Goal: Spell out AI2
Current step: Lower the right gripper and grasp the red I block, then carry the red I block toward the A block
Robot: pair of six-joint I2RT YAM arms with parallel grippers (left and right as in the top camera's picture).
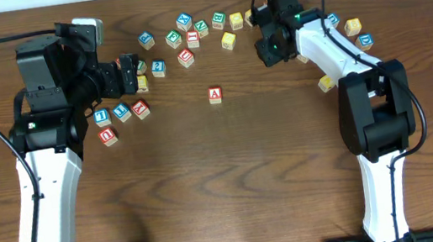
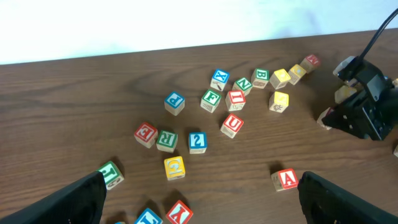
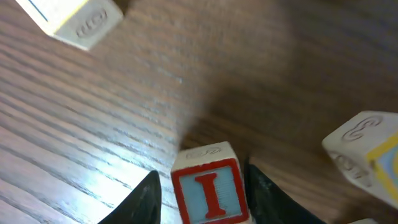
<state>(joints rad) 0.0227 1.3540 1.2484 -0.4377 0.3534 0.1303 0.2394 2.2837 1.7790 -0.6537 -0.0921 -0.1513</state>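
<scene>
The red A block (image 1: 215, 96) stands alone mid-table and also shows in the left wrist view (image 2: 285, 180). The blue 2 block (image 1: 158, 68) lies near my left gripper (image 1: 129, 72), and shows in the left wrist view (image 2: 197, 142). My left gripper (image 2: 202, 182) is open wide and empty, above the table. My right gripper (image 1: 268, 50) is low over the table at the back right. In the right wrist view its fingers (image 3: 202, 196) straddle a red-framed I block (image 3: 210, 190), with a small gap on the left side. That block is hidden in the overhead view.
Several loose letter blocks lie scattered along the back, among them another I block (image 2: 236, 99), F (image 2: 211, 100) and U (image 2: 232, 125). More blocks sit at the left (image 1: 121, 111) and the right (image 1: 326, 83). A pale block (image 3: 367, 155) lies close to the right gripper.
</scene>
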